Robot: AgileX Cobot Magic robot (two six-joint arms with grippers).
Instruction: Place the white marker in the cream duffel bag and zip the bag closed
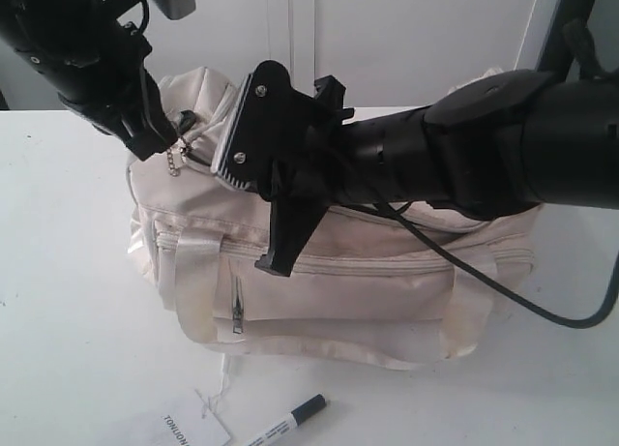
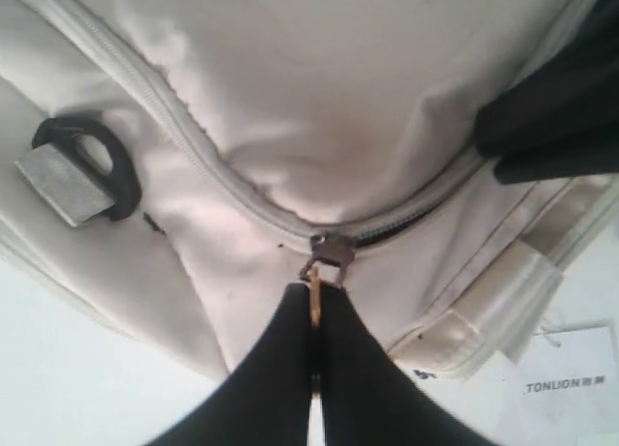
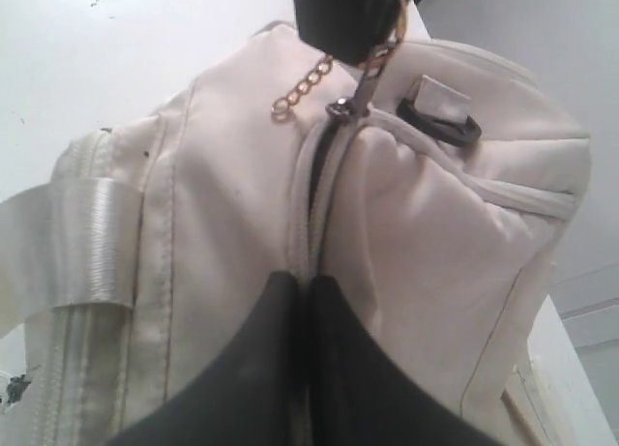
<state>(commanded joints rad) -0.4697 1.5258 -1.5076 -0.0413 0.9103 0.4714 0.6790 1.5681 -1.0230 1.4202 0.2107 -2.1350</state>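
Note:
The cream duffel bag [image 1: 368, 272] stands in the middle of the white table. Its top zipper [image 3: 314, 185] shows a short dark gap beside the slider [image 2: 332, 250]. My left gripper [image 2: 314, 293] is shut on the gold ring pull at the bag's left end [image 1: 176, 141], with a small gold chain [image 3: 302, 85] hanging by it. My right gripper [image 3: 308, 280] reaches across the bag [image 1: 274, 262] and is shut, pinching the fabric along the zipper seam. The white marker [image 1: 288, 424], black cap on, lies on the table in front of the bag, apart from both grippers.
A white paper tag [image 1: 193, 429] with printed text lies next to the marker, also seen in the left wrist view [image 2: 566, 383]. A black D-ring [image 2: 92, 165] sits at the bag's end. A black cable [image 1: 503, 296] from the right arm drapes over the bag's right side.

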